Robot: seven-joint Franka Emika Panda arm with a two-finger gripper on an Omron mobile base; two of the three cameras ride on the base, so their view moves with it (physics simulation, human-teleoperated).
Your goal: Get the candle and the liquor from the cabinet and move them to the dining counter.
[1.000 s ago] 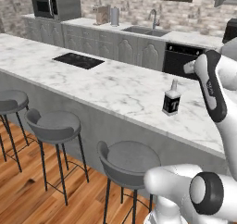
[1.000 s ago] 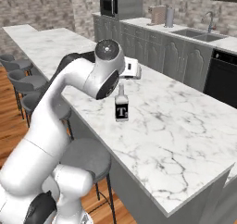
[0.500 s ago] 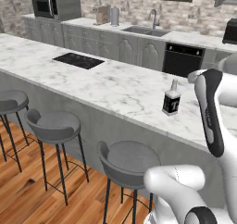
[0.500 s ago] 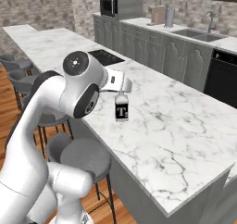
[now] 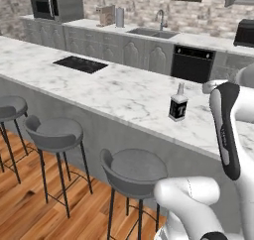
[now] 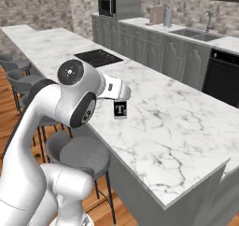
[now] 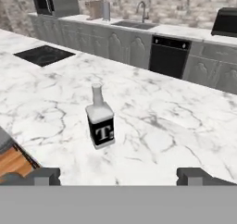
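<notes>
The liquor (image 7: pixel 100 123) stands upright, centre frame, on the table (image 7: pixel 176 126), not yet picked up. The gripper (image 7: pixel 118 176), with jaws wide and empty, sits below it at the frame's bottom, well apart.

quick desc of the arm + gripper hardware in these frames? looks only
Glossy white rounded arm with dark grey joint bands and a round grey joint cap showing small dots. The base views show no cables. The gripper shows two small, blocky dark grey fingertips in the hand view.
</notes>
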